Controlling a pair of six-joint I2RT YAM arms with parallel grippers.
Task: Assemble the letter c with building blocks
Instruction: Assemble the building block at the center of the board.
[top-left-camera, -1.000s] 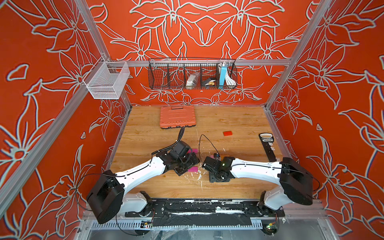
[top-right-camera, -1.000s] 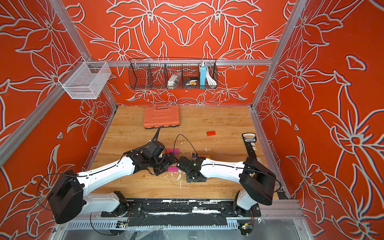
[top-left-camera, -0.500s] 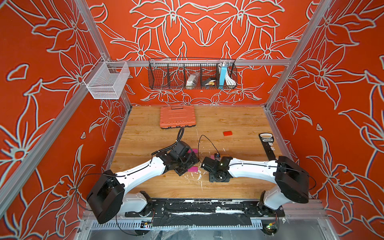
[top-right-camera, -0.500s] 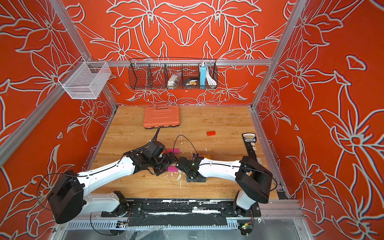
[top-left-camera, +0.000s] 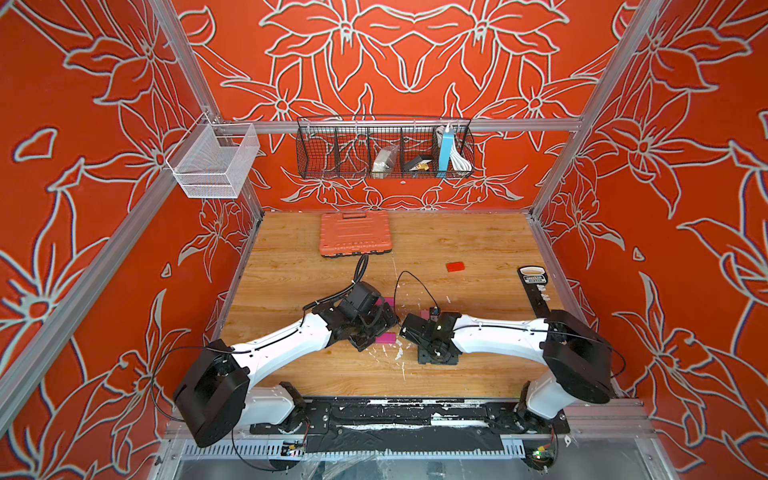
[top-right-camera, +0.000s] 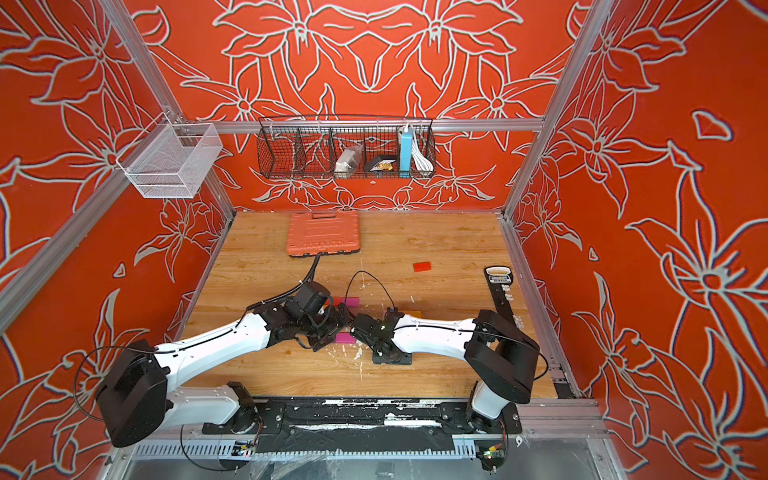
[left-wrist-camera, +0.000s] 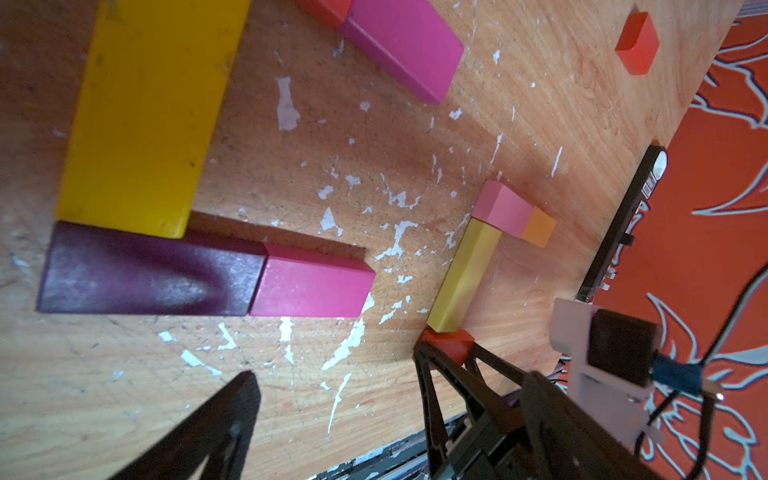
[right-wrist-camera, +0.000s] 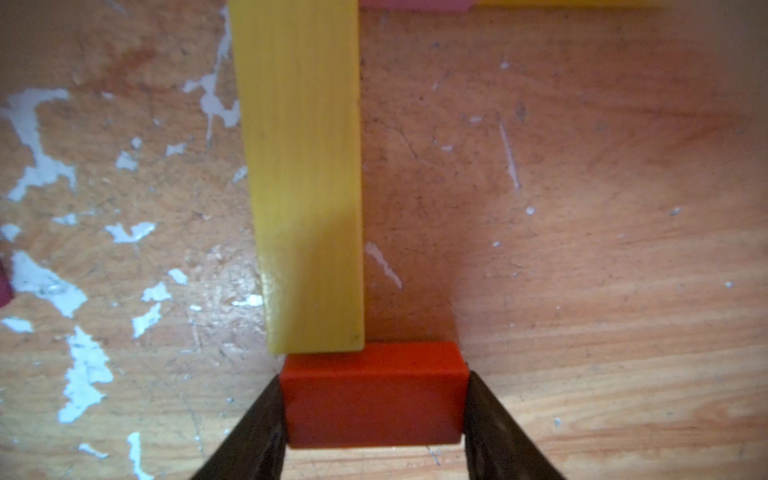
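Note:
My right gripper (right-wrist-camera: 374, 384) is shut on a small red block (right-wrist-camera: 372, 395) lying on the table, its long side touching the end of a long yellow block (right-wrist-camera: 307, 166). In the left wrist view that yellow block (left-wrist-camera: 463, 274) runs from the red block (left-wrist-camera: 449, 345) to a pink block (left-wrist-camera: 503, 205) and an orange block (left-wrist-camera: 538, 228). Nearby, a wider yellow block (left-wrist-camera: 145, 116), a purple block (left-wrist-camera: 149, 274) and a magenta block (left-wrist-camera: 311, 286) form a corner. My left gripper (left-wrist-camera: 386, 395) hangs open above bare wood beside them. Another red block (top-left-camera: 455, 266) lies alone farther back.
A ribbed orange case (top-left-camera: 355, 234) lies at the back of the table. A black flat tool (top-left-camera: 536, 291) lies along the right edge. Two wire baskets (top-left-camera: 384, 149) hang on the back and left walls. Both wrists sit close together at mid-table (top-right-camera: 353, 328).
The right arm has slid slightly to the left with the red block in its jaws. The left arm has not moved.

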